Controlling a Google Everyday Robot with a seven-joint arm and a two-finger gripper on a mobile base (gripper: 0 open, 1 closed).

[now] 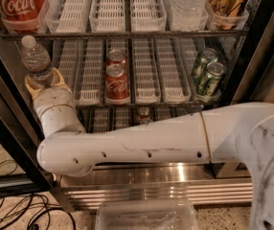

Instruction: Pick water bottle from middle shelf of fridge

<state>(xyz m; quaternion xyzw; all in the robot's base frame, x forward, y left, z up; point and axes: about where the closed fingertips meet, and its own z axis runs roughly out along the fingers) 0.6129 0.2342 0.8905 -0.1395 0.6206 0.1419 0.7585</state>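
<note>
The water bottle (pixel 35 60), clear ribbed plastic with a white cap, is tilted to the left at the left end of the middle shelf (pixel 146 80) of the fridge (pixel 252 56). My gripper (pixel 45 82) with its yellowish fingers (pixel 59 76) is shut on the bottle's lower part. It holds the bottle at the left front edge of the shelf, close to the black door frame. The white arm runs from the lower right across the front of the fridge up to the gripper. The bottle's base is hidden by the fingers.
Two red soda cans (pixel 117 80) stand in a middle lane, two green cans (pixel 207 75) at the right. The top rack holds Coca-Cola cans (pixel 18 6), a wide clear ribbed bottle (pixel 187 1) and white lane trays. A steel base grille (pixel 165 186) and floor cables (pixel 12 214) lie below.
</note>
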